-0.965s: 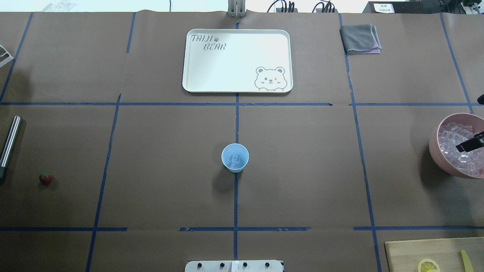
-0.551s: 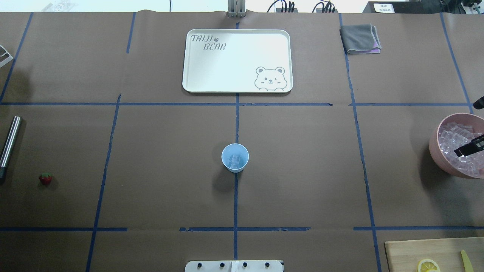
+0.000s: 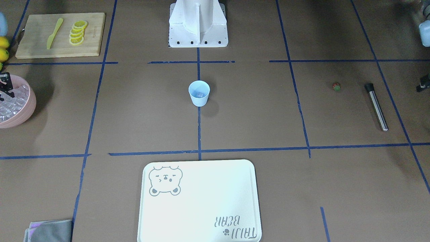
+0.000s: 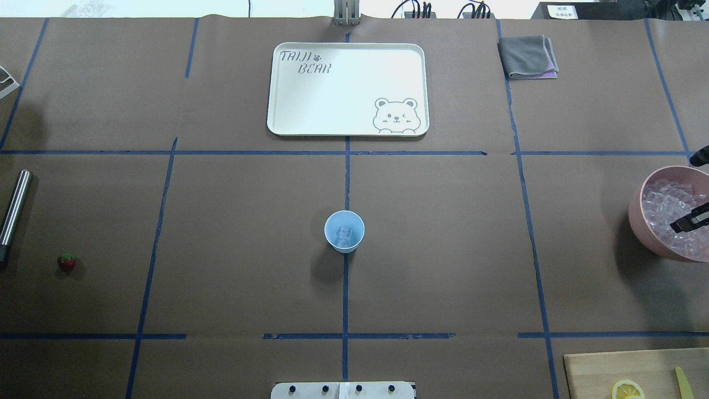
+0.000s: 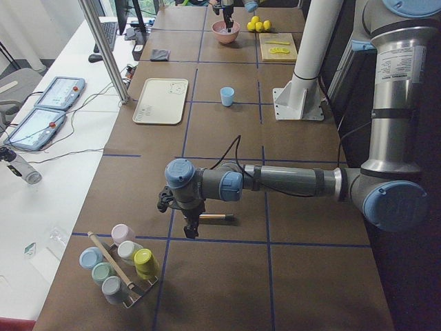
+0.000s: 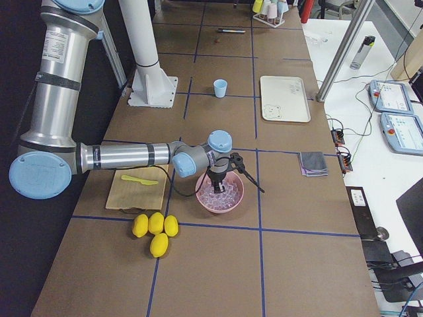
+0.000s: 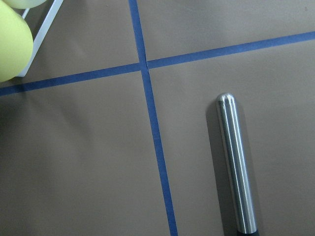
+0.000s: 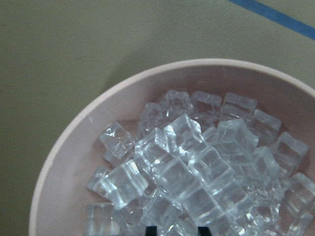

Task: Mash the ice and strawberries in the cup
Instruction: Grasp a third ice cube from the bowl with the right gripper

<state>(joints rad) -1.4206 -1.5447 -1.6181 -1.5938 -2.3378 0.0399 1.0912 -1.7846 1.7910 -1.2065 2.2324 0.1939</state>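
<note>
The pale blue cup (image 4: 344,231) stands at the table's centre with an ice cube in it; it also shows in the front view (image 3: 199,93). The pink bowl (image 4: 637,213) at the right edge holds several ice cubes (image 8: 197,162). My right gripper (image 8: 176,230) has closed on an ice cube, its tips down among the bowl's ice; one finger (image 4: 689,221) shows from overhead. The strawberry (image 4: 66,262) lies far left. My left gripper (image 5: 189,231) hangs over the table by a steel rod (image 7: 236,167); I cannot tell whether it is open or shut.
A white bear tray (image 4: 348,88) lies beyond the cup, and a grey cloth (image 4: 528,56) lies at the back right. A cutting board (image 4: 626,371) with lemon slices is at the near right. A rack of cups (image 5: 120,265) stands past the rod.
My right gripper's finger has shifted slightly lower over the ice in the pink bowl, and the gripper has closed. Nothing else has moved.
</note>
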